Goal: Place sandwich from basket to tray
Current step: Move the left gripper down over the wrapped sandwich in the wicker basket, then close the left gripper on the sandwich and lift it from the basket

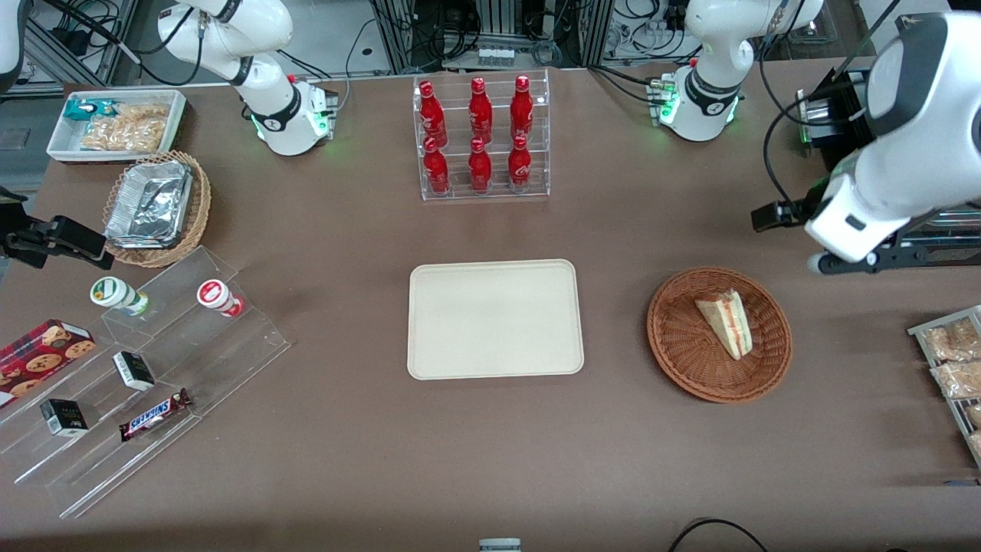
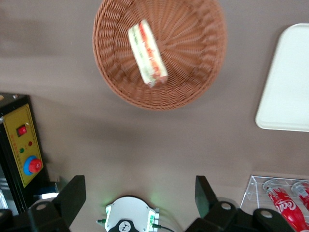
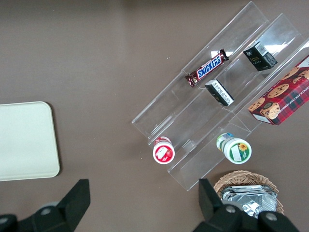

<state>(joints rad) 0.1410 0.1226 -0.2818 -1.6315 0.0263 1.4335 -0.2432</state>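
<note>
The gripper (image 2: 137,198) is held high above the table with its fingers (image 2: 72,195) spread wide and nothing between them, and it is offset from the basket (image 2: 203,72), farther from the front camera than the basket is. The sandwich (image 2: 147,50) lies on its side in the basket, long edge showing red and green layers (the wedge sits roughly in the middle). The reach appears to be the step in hand. It would best be done by centring the fingers over the wedge's middle, turned so that the flat bread faces are met, then descending until the weave is nearly touched. Soft bread is probably crushed easily, so a light close is advised. The tray (image 1: 495,319) waits bare, beside the basket
</note>
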